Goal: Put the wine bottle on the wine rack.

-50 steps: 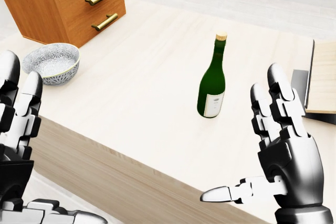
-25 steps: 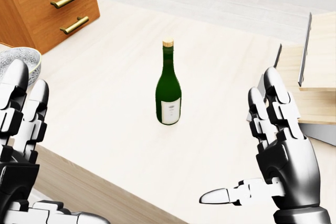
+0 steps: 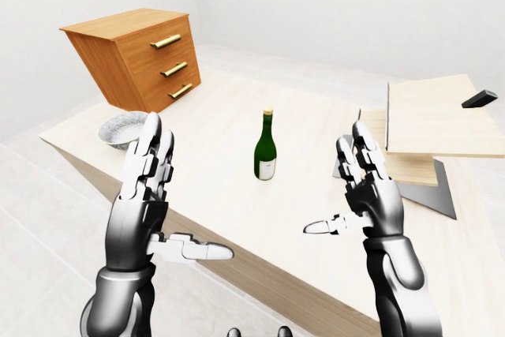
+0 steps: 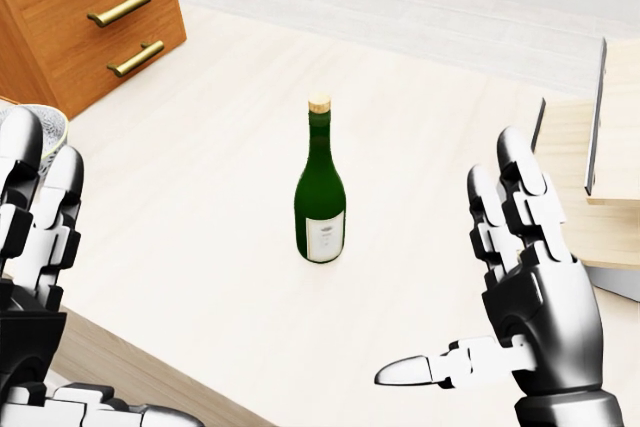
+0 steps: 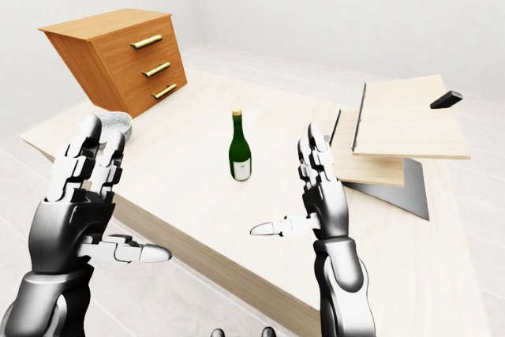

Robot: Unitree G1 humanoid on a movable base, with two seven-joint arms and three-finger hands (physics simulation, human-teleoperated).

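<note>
The whole view has shifted with the base, so that the wine bottle (image 4: 320,187) is now centred, upright mid-tabletop (image 4: 200,197), between the open-fingered left hand (image 3: 146,195) and right hand (image 4: 530,297), ungrasped, the wine rack (image 5: 394,136) toward the right edge.

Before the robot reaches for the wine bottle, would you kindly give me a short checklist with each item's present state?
1. Wine bottle upright on the table: ok.
2. Cork on: ok.
3. Right robot hand open and empty: ok.
4. Left robot hand open and empty: ok.
5. Bare table between right robot hand and bottle: ok.
6. Wine rack slots free: cannot tell.
</note>
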